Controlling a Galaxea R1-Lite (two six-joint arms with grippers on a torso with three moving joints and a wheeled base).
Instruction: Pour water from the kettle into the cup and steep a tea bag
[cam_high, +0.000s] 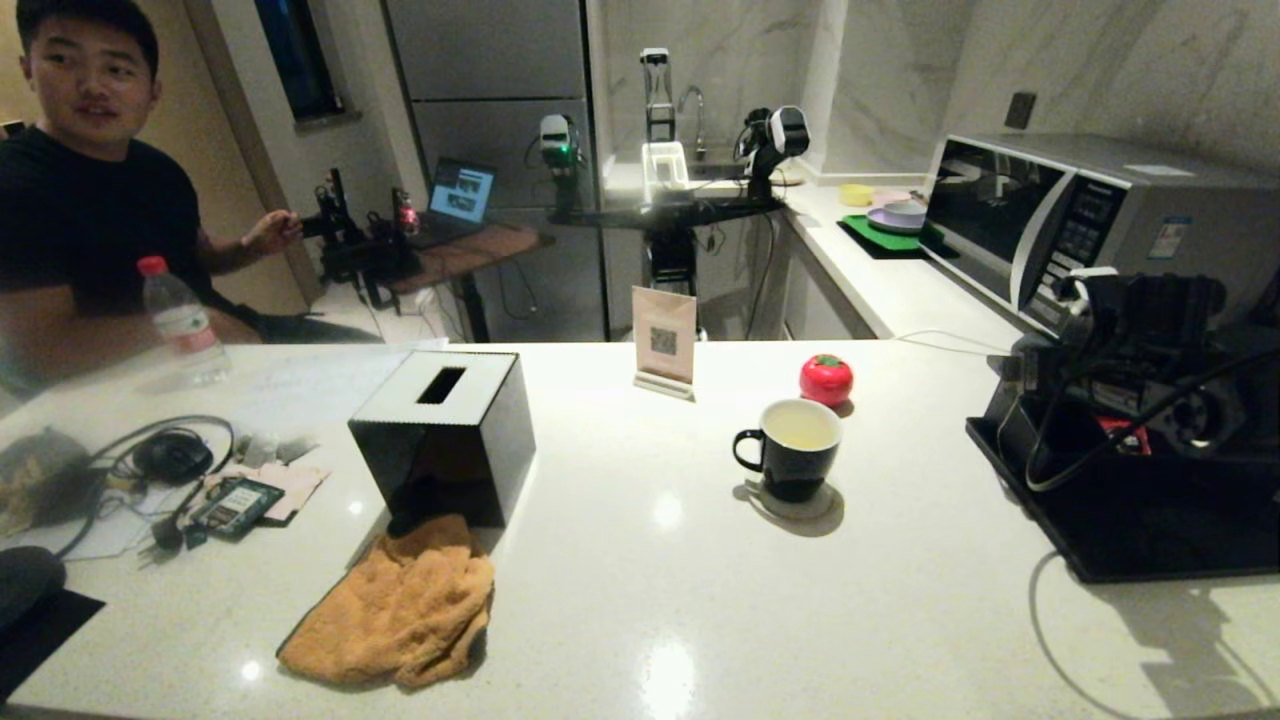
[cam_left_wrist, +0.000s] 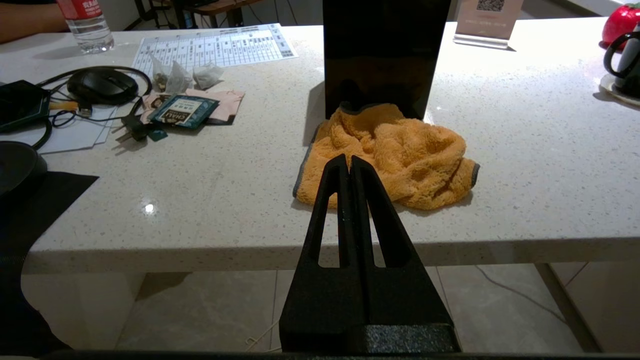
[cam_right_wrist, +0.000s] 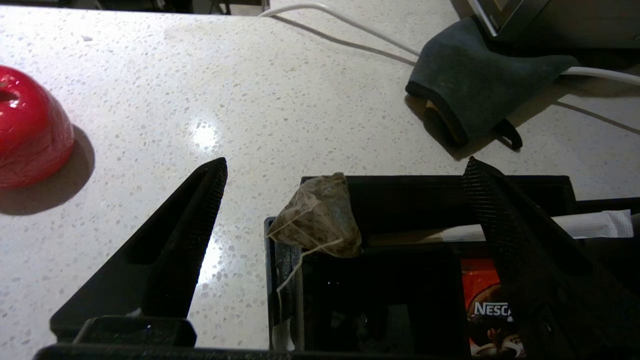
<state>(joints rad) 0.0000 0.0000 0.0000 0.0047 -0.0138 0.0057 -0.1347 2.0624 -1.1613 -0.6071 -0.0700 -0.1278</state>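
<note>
The cup (cam_high: 795, 455), a black mug with a white inside, stands on a coaster mid-counter. It holds pale yellowish water (cam_high: 800, 426). The tea bag (cam_right_wrist: 317, 217) rests on the corner rim of a black organiser box (cam_right_wrist: 400, 200), its string hanging down the box's side. My right gripper (cam_right_wrist: 346, 167) is open just above and behind the tea bag, one finger on each side and touching nothing. In the head view my right arm (cam_high: 1140, 340) is over the black tray (cam_high: 1100, 545) at the right. My left gripper (cam_left_wrist: 349, 159) is shut and empty, parked before the counter's front edge. The kettle is out of view.
A red tomato-shaped object (cam_high: 826, 379) sits just behind the cup. A black tissue box (cam_high: 445, 440) and an orange cloth (cam_high: 400, 610) lie left of centre. A microwave (cam_high: 1080, 220) stands at the back right. A person (cam_high: 90, 200) sits at the far left beside a bottle (cam_high: 180, 320).
</note>
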